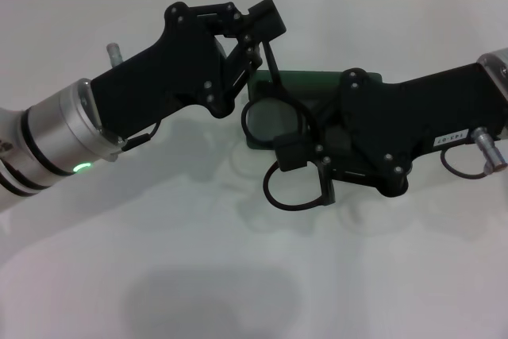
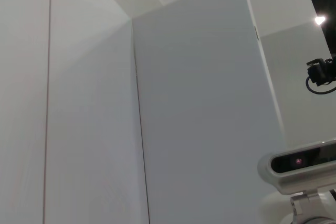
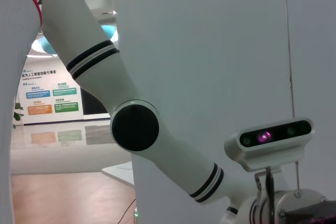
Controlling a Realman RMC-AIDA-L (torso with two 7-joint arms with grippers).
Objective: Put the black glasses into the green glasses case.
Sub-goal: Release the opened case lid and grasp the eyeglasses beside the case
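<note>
In the head view, the black glasses [image 1: 274, 121] hang over the middle of the white table, one lens ring above the other. My right gripper [image 1: 305, 156], reaching in from the right, is shut on the frame between the two lenses. My left gripper [image 1: 263, 41] comes from the left and is closed on the thin temple arm that rises from the upper lens. The green glasses case [image 1: 305, 83] lies on the table under and behind the glasses, largely covered by the right gripper. Neither wrist view shows the glasses or the case.
The white table [image 1: 159, 236] stretches toward me, with a wall at the back. The wrist views point up at white wall panels, the other arm's wrist camera [image 2: 299, 163] and a white arm joint [image 3: 135, 125].
</note>
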